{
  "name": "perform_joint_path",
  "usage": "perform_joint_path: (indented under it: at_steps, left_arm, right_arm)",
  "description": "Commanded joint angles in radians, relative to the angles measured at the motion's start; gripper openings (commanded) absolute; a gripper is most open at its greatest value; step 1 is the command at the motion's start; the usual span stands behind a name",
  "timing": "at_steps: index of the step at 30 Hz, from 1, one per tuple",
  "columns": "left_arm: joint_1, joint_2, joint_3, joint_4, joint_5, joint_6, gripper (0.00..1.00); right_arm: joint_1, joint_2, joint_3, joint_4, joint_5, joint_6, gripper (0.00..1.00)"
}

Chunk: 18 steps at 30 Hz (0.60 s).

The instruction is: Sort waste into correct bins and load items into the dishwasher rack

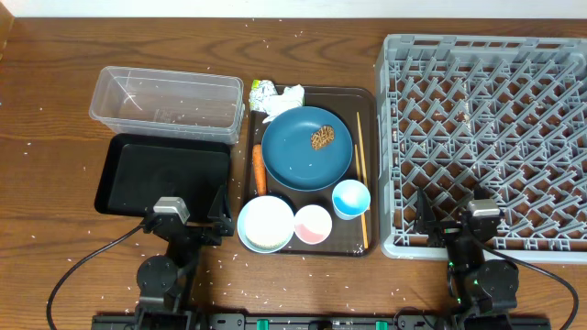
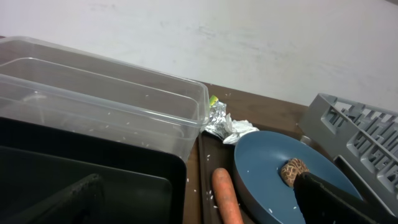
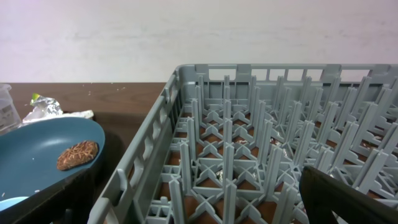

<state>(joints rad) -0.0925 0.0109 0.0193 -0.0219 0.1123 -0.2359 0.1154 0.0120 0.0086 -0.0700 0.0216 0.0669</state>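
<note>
The dark-blue plate [image 1: 306, 147] lies on the brown tray [image 1: 367, 101] and carries the brown food lump [image 1: 322, 138]. The orange carrot [image 1: 260, 169] lies at its left, crumpled white paper [image 1: 290, 96] and the yellow-green wrapper [image 1: 261, 90] behind it. The chopsticks [image 1: 360, 179] lie at its right. White bowl [image 1: 266, 223], pink cup [image 1: 313, 224] and light-blue cup [image 1: 351, 198] stand in front. The clear tub [image 1: 167, 102] and black tub [image 1: 163, 175] are left; the grey rack [image 1: 486, 137] is right. My left gripper [image 1: 189, 217] and right gripper [image 1: 451, 218] are open and empty, near the front edge.
White rice grains are scattered over the wooden table [image 1: 55, 110]. In the left wrist view the carrot [image 2: 226, 196], plate [image 2: 273, 168] and clear tub [image 2: 112, 106] show. In the right wrist view the rack [image 3: 249, 155] fills the front, the plate [image 3: 43, 152] at its left.
</note>
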Motion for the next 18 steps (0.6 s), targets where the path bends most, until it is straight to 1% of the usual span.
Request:
perform_joint_path:
  at_steps: [1,13,15,18]
  left_arm:
    - [-0.001,-0.007,-0.015,-0.033,0.011,0.005,0.98]
    - [-0.002,-0.007,-0.015,-0.034,0.012,0.005,0.98]
    - [-0.002,-0.007,-0.015,-0.032,0.012,-0.003,0.98]
    - [-0.001,-0.007,-0.015,0.005,0.025,-0.050,0.98]
  right_arm:
    - [-0.016,-0.006,-0.003,-0.001,-0.003,-0.009,0.99]
    - [-0.016,-0.006,-0.003,0.003,-0.011,-0.008,0.99]
    - [-0.016,-0.006,-0.003,0.002,-0.040,-0.008,0.99]
    - [-0.016,-0.006,-0.003,0.026,-0.134,-0.008,0.99]
